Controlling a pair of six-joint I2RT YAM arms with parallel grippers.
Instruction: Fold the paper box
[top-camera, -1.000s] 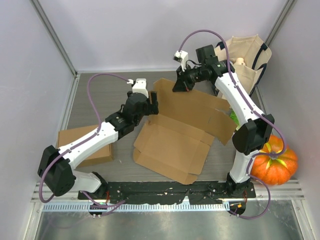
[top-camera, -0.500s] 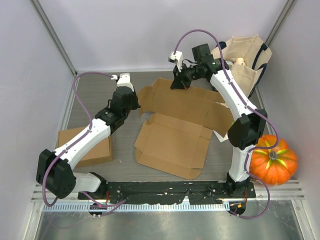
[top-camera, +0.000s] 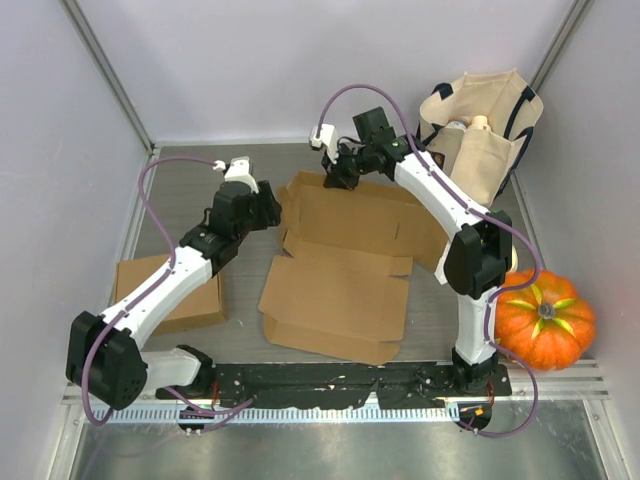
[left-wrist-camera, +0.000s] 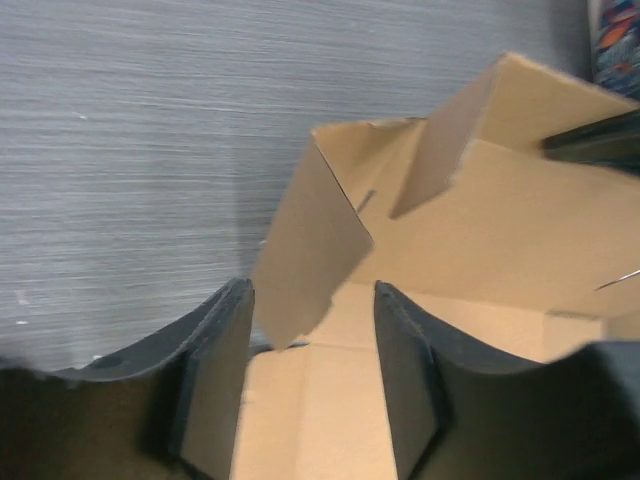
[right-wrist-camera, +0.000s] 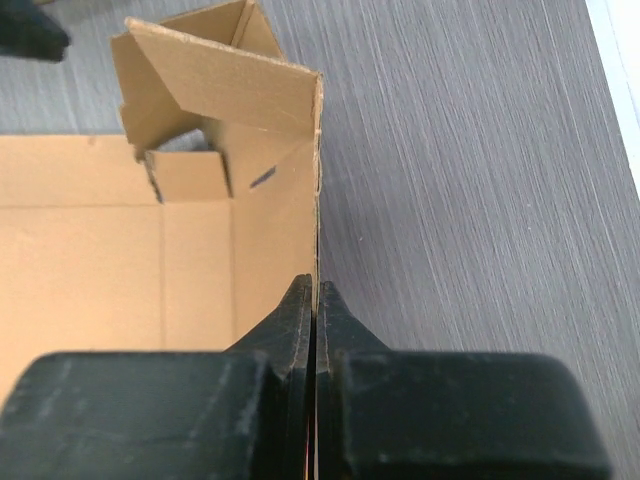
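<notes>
So the right gripper (right-wrist-camera: 315, 292): its two fingers (right-wrist-camera: 290, 325) are clamped flat together on the top edge of one upright wall (right-wrist-camera: 275, 240) of the paper box (top-camera: 340, 270), with the thin cardboard sandwiched right between them. Solid pinch, no gap at all.

The left gripper (left-wrist-camera: 312, 340) is a different story. Its two fingers (left-wrist-camera: 222, 370) stand apart, and the loose corner of one side flap (left-wrist-camera: 305, 250) hangs down into the gap between them. As far as I can see neither finger presses on it, so that hand is released.

The paper box itself sits in the middle of the grey table (top-camera: 200, 180), between the two arms. It's one single brown sheet, only partly folded. The near panel lies flat toward the arm bases, the far side is raised, and the back left corner is a bit crumpled where the flaps meet. From above, the right gripper is at the far edge and the left gripper is at the far left corner.

Other stuff around:
- one smaller closed cardboard box (top-camera: 170, 290), flat on the table at the left, partly under the left arm
- one orange pumpkin (top-camera: 540, 320), at the near right, beside the right arm's base
- one cream tote bag (top-camera: 480, 130), standing at the far right corner, with a pale thing (top-camera: 479, 124) poking out; can't tell what it is
</notes>
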